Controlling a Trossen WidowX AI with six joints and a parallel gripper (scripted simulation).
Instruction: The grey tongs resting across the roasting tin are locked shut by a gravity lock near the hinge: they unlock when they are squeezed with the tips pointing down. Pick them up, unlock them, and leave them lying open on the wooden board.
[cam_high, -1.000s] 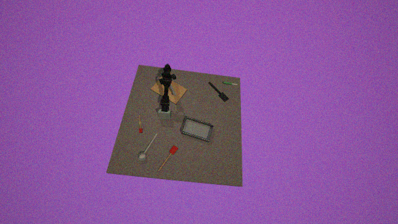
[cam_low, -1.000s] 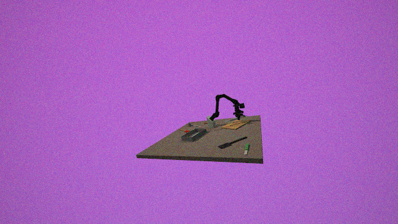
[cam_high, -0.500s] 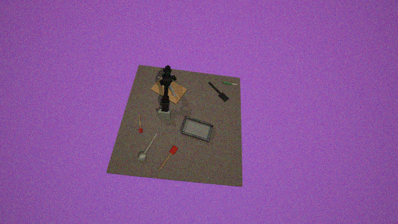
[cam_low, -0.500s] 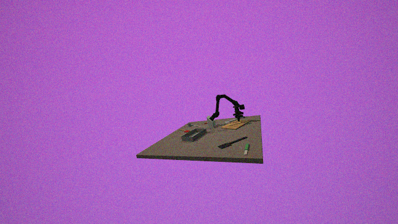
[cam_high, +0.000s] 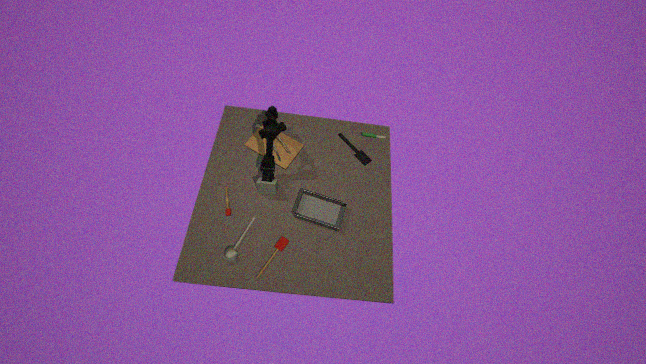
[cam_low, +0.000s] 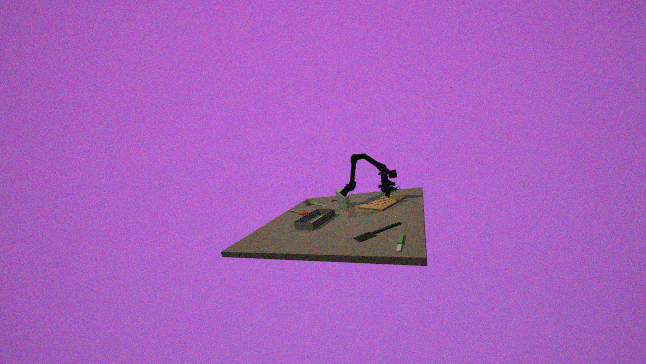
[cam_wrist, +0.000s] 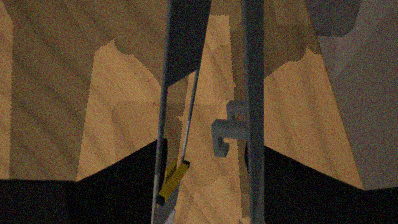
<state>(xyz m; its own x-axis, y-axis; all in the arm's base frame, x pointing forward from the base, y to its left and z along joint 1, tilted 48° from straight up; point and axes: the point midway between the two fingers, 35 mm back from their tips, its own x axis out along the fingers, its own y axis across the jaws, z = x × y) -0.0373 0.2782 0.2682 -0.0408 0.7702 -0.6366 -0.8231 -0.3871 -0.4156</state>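
Tongs stand spread at the wooden board, between the tool's partly opened fingers

The table (cam_high: 310, 275) (cam_low: 320, 248) carries everything, with the wooden board (cam_high: 295, 147) (cam_low: 381, 205) (cam_wrist: 125, 85) near one corner. The black arm (cam_high: 268, 165) (cam_low: 367, 158) rises from a pale block (cam_high: 266, 187) (cam_low: 343, 200) beside the board, arches over and drops steeply, so the tool (cam_high: 271, 131) (cam_low: 388, 193) (cam_wrist: 206, 147) points down close above the wood. The tool's fingers are parted, one outside each arm of the tongs; whether they press on them I cannot tell.

In the top view, the roasting tin (cam_high: 300, 202) (cam_low: 306, 225) sits below and to the right of the board, well apart from it. The black turner (cam_high: 355, 148) (cam_low: 375, 233) lies to the board's right. The ladle (cam_high: 244, 234) and a red-headed spatula (cam_high: 281, 244) (cam_low: 303, 213) lie well below the board.

The grey tongs (cam_high: 283, 144) (cam_wrist: 255, 95) are at the board, arms apart, their long axis slanting across it from beneath the tool towards the tin's side. A yellow piece (cam_wrist: 174, 182) and a grey hook (cam_wrist: 220, 137) show between their arms. Contact with the wood is hard to judge.

A smaller red-tipped utensil (cam_high: 227, 202) lies below the board, left of the block; a green-handled utensil (cam_high: 370, 135) (cam_low: 401, 240) lies beyond the turner.
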